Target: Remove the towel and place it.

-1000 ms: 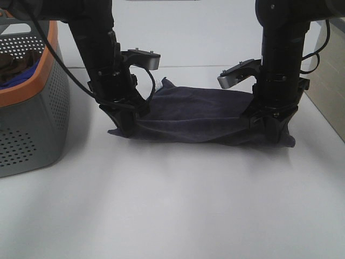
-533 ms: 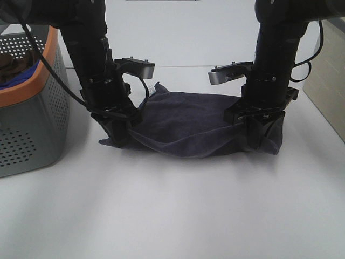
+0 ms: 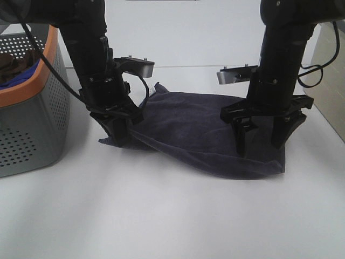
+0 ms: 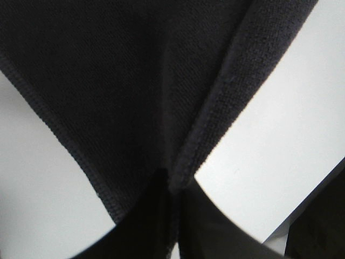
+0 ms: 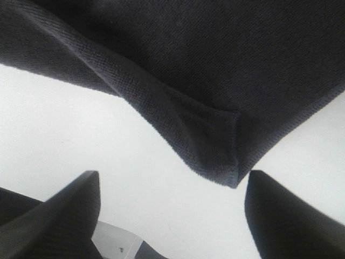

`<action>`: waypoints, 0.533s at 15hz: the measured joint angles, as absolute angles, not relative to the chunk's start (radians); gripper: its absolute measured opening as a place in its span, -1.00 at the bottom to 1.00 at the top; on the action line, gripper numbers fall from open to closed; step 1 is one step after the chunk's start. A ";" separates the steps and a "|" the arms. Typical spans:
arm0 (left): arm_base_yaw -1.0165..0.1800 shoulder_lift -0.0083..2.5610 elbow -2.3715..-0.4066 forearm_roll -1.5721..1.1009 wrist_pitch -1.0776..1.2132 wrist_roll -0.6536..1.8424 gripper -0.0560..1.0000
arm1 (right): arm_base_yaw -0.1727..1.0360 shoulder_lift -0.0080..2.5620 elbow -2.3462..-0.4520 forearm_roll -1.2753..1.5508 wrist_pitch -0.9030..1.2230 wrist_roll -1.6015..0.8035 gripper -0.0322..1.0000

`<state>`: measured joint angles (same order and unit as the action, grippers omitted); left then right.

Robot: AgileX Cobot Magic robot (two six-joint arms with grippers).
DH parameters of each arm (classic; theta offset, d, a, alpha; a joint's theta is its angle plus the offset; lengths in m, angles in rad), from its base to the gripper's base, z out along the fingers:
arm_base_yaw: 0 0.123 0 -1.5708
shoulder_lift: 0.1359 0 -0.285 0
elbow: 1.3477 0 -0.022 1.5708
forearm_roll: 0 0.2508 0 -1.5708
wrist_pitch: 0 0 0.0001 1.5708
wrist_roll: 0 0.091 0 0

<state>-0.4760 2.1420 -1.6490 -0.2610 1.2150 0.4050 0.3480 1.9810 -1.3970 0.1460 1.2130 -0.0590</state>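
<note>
The dark charcoal-navy towel (image 3: 205, 135) lies spread on the white table between my two arms. My left gripper (image 3: 119, 141) is shut on the towel's left edge, held above the table; the left wrist view shows the cloth (image 4: 161, 86) pinched between the closed fingers. My right gripper (image 3: 261, 148) is open, its fingers standing apart just above the towel's right part. The right wrist view shows the towel's corner (image 5: 215, 145) lying free on the table between the spread fingertips (image 5: 64, 210).
A grey perforated basket with an orange rim (image 3: 32, 108) stands at the left edge, holding blue and brown cloths (image 3: 16, 70). White table surface (image 3: 172, 216) extends in front of the towel.
My right gripper has opened and let go of the towel's right end, which has dropped flat and spread forward. The left gripper stays shut on its edge and has barely moved.
</note>
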 joint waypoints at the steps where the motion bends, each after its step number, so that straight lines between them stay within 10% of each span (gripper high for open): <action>1: -0.476 2.142 -1.649 -0.261 1.215 0.387 -0.56 | 0.348 1.945 -1.397 0.146 1.213 -0.059 0.36; 4: -0.476 2.142 -1.649 -0.260 1.215 0.313 0.39 | 0.348 1.850 -1.397 0.147 1.213 -0.051 0.36; 8: -0.476 2.131 -1.650 -0.246 1.215 0.291 0.65 | 0.348 1.733 -1.396 0.146 1.213 -0.026 0.36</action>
